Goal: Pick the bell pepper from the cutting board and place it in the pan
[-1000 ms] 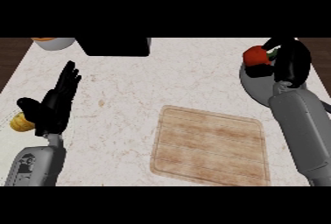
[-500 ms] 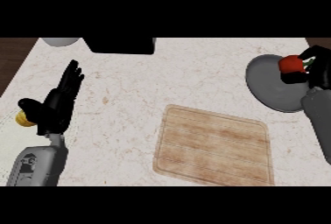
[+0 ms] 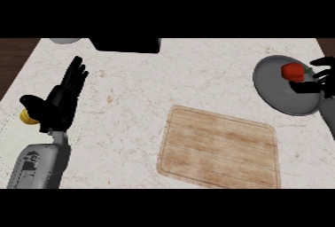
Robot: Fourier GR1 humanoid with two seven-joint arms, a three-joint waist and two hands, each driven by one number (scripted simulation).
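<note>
- Pepper (image 3: 293,72): off the board (image 3: 219,148), in or just above the pan (image 3: 288,99), far right on the worktop (image 3: 150,84).
- Right robot hand (image 3: 322,80): beside the pepper (gripping or freed, cannot tell).
- Left robot hand (image 3: 62,97): open, resting at left.
- Step: placing, likely near its end. Next: confirm release, then lift clear.

Pale marbled counter (image 3: 131,97) across whole view. Black block (image 3: 124,44) at 12 o'clock. Grey rounded piece (image 3: 64,40), perhaps bowl, cropped at 11 o'clock. Small yellow item (image 3: 27,117) at 9 o'clock, partly hidden. Dark wood strip (image 3: 16,53) at 10 o'clock.
</note>
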